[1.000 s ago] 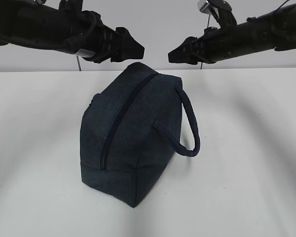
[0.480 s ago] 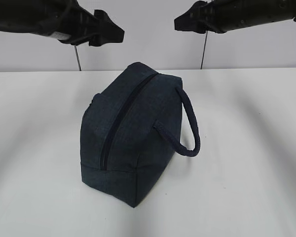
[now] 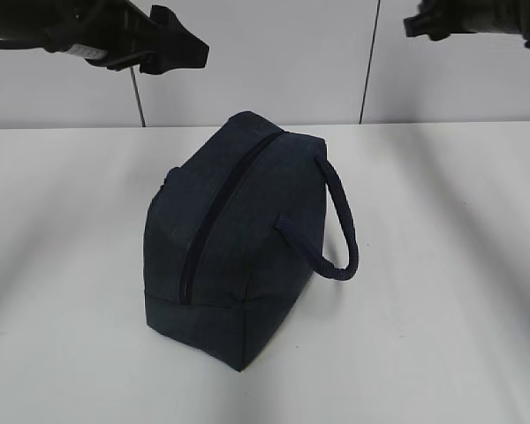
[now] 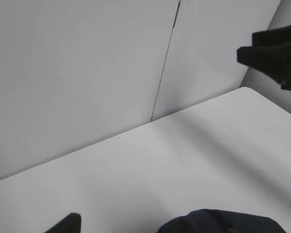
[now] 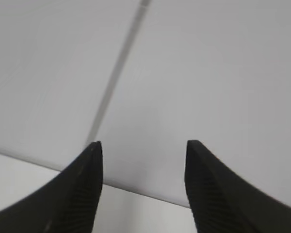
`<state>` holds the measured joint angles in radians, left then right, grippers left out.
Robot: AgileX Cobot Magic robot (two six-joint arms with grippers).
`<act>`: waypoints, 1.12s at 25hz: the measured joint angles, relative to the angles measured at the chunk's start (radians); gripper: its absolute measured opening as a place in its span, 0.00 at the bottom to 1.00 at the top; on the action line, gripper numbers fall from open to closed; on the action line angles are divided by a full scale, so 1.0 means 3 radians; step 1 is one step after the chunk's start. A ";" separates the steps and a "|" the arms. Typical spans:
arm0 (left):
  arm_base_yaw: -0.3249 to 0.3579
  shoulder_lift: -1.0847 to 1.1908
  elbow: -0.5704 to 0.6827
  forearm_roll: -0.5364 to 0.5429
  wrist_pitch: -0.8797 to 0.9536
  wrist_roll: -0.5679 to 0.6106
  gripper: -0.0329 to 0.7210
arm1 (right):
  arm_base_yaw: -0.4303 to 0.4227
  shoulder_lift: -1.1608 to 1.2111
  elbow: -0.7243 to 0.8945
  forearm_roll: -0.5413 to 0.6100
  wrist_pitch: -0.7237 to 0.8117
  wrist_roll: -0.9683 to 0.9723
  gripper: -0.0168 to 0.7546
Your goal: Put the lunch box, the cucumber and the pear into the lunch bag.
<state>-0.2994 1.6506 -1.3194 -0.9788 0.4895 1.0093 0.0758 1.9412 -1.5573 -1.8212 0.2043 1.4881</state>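
Note:
The dark navy lunch bag [image 3: 238, 234] stands on the white table with its top zipper [image 3: 214, 221] closed and one loop handle [image 3: 340, 225] hanging on its right side. Its top edge also shows at the bottom of the left wrist view [image 4: 223, 224]. The lunch box, cucumber and pear are out of view. My left gripper [image 3: 187, 51] hangs high above the table, up and to the left of the bag; both fingertips show at the bottom of its wrist view. My right gripper [image 5: 142, 145] is open and empty, high at the upper right [image 3: 417, 24].
The white table [image 3: 442, 265] runs to a grey back wall with two vertical seams [image 3: 367, 62]. The right arm [image 4: 276, 53] shows at the upper right of the left wrist view.
Both arms have risen and drawn apart from above the bag: the left up and to the left, the right up and far to the right. The bag has not moved.

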 joint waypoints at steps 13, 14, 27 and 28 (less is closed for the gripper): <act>0.0028 0.0000 0.0000 0.0158 -0.0038 -0.0019 0.70 | 0.0301 0.0000 0.0087 0.3971 0.1119 -0.2657 0.38; 0.0052 0.0000 0.0000 0.0220 -0.0037 -0.0019 0.70 | 0.0429 -0.0013 0.0087 0.4254 0.1126 -0.3055 0.37; 0.0638 0.0000 0.0000 0.0727 0.0864 -0.0851 0.70 | 0.0840 -0.0812 0.0087 0.5512 0.1800 -0.4660 0.35; 0.0645 0.0000 0.0000 0.0826 0.0928 -0.0955 0.70 | 0.0839 -0.0951 0.0087 0.5534 0.1855 -0.4676 0.35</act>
<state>-0.1059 1.6506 -1.3194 -0.7310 0.7679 0.7230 0.3275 1.6558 -1.5312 -0.1611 0.7608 0.0853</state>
